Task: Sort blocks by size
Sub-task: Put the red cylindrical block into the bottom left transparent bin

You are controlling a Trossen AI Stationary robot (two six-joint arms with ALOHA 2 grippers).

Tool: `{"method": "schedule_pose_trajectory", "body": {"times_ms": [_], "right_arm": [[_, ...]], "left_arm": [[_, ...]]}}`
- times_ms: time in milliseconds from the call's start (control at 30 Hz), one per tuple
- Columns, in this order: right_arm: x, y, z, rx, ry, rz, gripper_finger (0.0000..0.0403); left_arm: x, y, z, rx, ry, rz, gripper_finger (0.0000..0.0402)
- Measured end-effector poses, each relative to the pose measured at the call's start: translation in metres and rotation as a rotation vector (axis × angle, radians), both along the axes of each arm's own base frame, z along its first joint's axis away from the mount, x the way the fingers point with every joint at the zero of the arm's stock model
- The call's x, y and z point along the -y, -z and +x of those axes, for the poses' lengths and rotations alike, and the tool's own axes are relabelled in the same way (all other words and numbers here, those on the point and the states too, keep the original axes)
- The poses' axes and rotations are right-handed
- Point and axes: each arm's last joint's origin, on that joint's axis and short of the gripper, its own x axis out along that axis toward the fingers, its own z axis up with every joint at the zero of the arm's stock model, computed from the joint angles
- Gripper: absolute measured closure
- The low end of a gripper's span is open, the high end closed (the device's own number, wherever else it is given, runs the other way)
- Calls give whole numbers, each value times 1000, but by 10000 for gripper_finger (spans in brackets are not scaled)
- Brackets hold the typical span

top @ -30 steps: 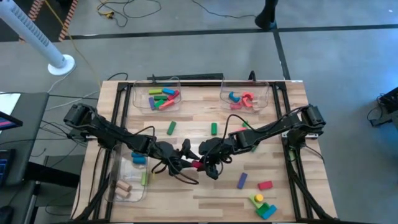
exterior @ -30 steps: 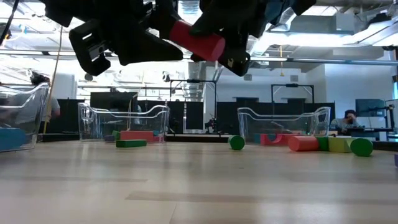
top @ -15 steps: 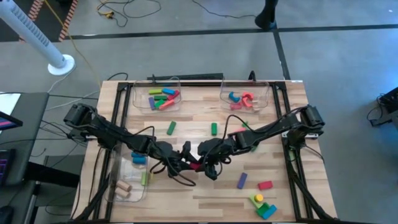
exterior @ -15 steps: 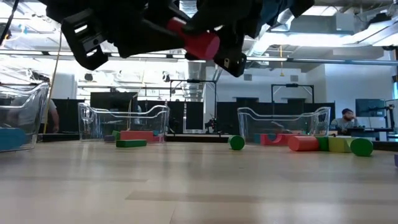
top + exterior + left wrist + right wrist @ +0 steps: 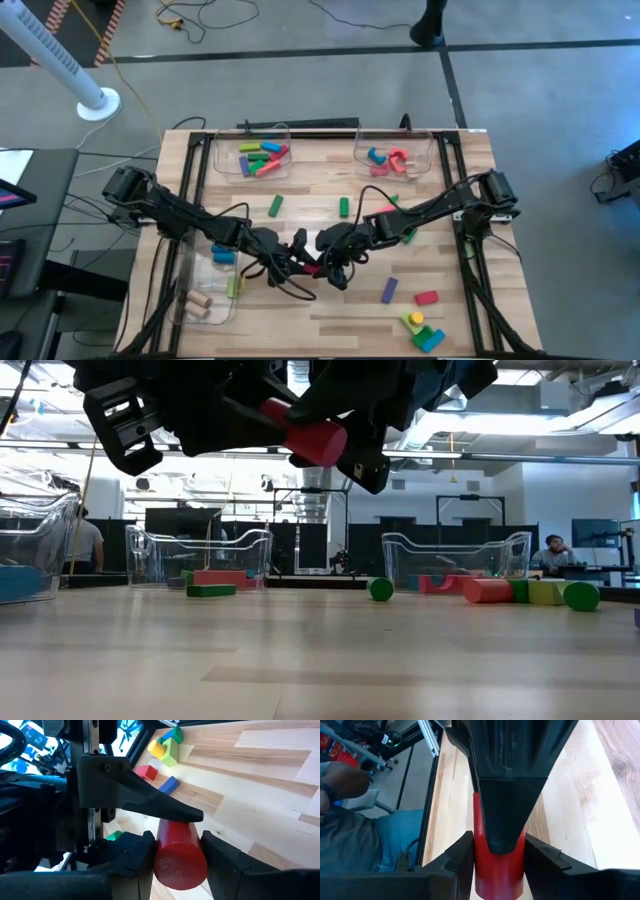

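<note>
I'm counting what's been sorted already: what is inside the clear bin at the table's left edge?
The bin holds two plain wood cylinders, two blue blocks and a yellow-green bar; the left arm crosses over its far end, hiding anything beneath.

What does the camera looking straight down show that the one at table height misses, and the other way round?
Only the high view shows both arms whole, meeting at the table's middle, and the bin on the left side holding wooden cylinders. Only the low view shows the red cylinder lifted clear of the tabletop, plus people in the room behind. Both show that red cylinder between the left gripper and right gripper, the two far bins with blocks inside, and loose green blocks on the wood.
</note>
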Motion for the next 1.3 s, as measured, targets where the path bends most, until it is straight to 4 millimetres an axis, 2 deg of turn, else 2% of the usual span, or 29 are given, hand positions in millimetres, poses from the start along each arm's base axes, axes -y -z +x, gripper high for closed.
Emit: {"method": "schedule_pose_trajectory", "body": {"times_ms": [233,467,633,767,867,1000,1100,1300], "right_arm": [[-1,0,0,7,-11,-9,225],[-1,2,-2,-13,-31,-35,178],[0,3,-3,-21,-38,-46,158],[1,-1,-6,-25,-47,-59,157],[2,-7,-11,-41,-55,-74,157],[3,-14,-18,-49,-65,-89,157],[4,-18,-20,-46,-72,-111,157],[8,-14,-23,-94,-70,-124,156]], "left_arm": [[1,0,0,-2,-4,-8,266],[5,-5,-6,0,-36,8,266],[9,-17,-20,-19,-61,9,266],[13,-26,-38,-85,-81,-6,266],[17,-34,-59,-143,-111,-2,266],[19,-53,-92,-184,-145,-63,266],[17,-75,-112,-219,-172,-164,267],[6,-102,-143,-359,-268,-292,267]]}}
